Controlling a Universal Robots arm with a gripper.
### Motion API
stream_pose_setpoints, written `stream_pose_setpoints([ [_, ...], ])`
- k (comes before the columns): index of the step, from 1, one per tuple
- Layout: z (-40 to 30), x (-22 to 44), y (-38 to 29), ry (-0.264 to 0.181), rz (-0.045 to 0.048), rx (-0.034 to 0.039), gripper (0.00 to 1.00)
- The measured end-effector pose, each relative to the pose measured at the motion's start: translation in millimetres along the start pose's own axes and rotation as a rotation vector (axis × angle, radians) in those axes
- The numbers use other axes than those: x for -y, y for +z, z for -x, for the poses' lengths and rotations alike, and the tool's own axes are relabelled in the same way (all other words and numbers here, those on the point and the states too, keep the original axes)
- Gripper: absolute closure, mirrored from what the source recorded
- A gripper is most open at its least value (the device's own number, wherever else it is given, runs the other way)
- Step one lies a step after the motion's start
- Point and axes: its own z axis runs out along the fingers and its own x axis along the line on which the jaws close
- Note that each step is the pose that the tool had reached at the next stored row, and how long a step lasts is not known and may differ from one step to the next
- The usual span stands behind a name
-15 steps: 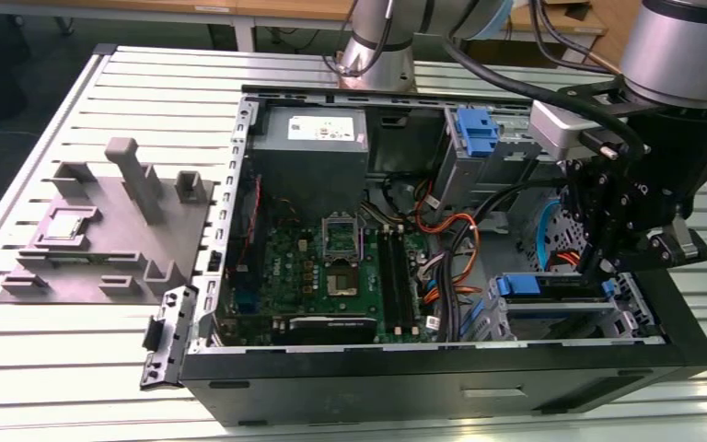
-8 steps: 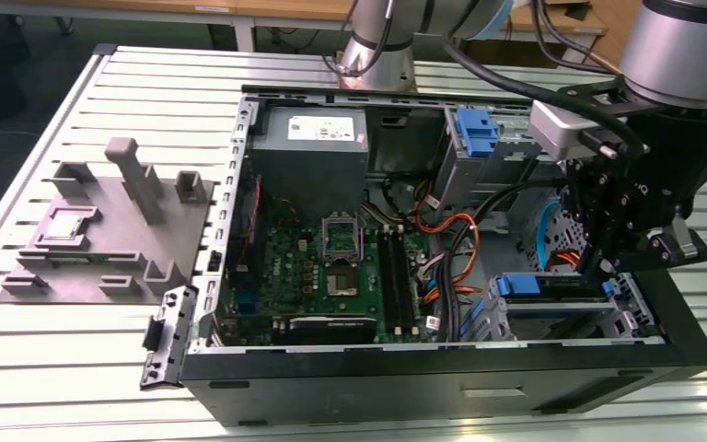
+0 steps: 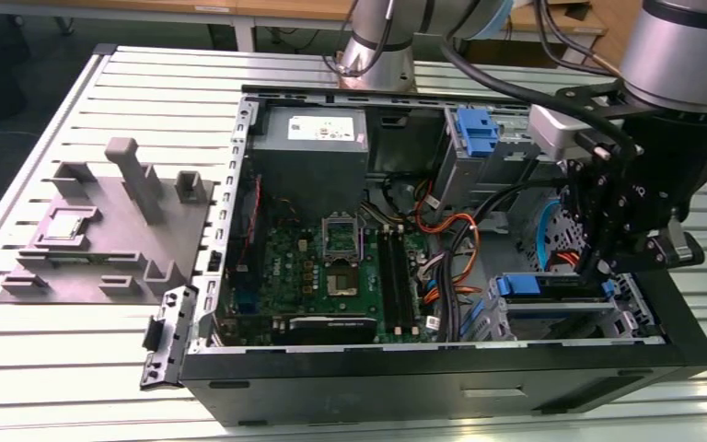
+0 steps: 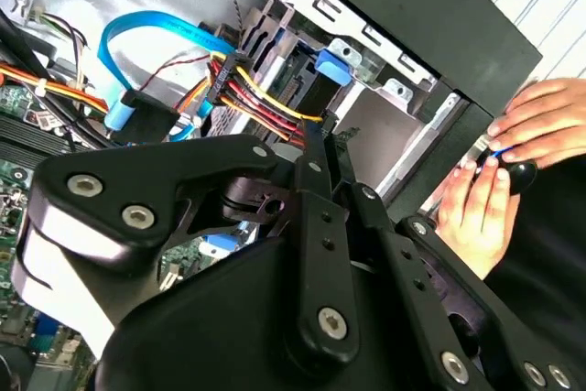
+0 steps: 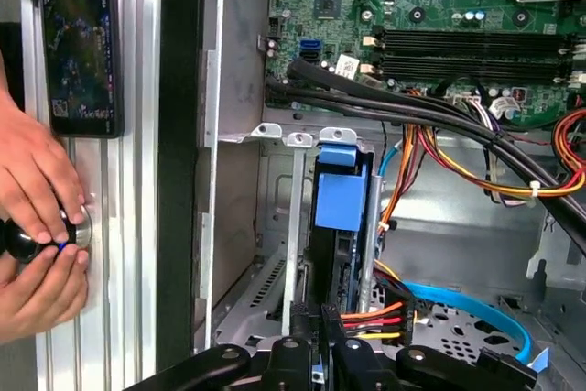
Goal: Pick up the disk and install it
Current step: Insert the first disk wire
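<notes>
The disk (image 3: 548,287), a grey drive in a blue carrier frame, sits in the drive bay at the front corner of the open computer case (image 3: 452,368), on the exterior view's right. My gripper (image 3: 596,269) reaches down into the case at the disk's end. In the first wrist view the disk (image 5: 341,199) stands edge-on in the bay slot, its blue tab farthest from me, and my gripper (image 5: 319,322) has its fingers close together on the near edge. The second wrist view shows the narrowed gripper (image 4: 316,139) pointing at the blue tab of the disk (image 4: 331,69).
Orange, red and yellow cables (image 5: 430,190) and a blue data cable (image 4: 156,29) run beside the bay. A bare blue bracket (image 3: 477,129) sits at the case's back. A grey stand (image 3: 108,230) is outside. A person's hands (image 5: 37,226) and a phone (image 5: 81,48) rest by the case wall.
</notes>
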Motion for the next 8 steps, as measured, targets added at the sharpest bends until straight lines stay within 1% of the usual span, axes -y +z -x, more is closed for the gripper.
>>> stream_pose_setpoints([
  [1, 0.1, 0.3, 0.4, 0.003, -0.0003, 0.0111, 0.84],
  [5, -0.3, 1.4, 2.0, 0.012, -0.0025, 0.0677, 0.84],
  [6, -0.9, 1.6, 2.5, 0.012, -0.0028, 0.074, 0.84],
  [8, -1.4, 2.2, 3.1, 0.013, -0.0029, 0.0778, 0.84],
])
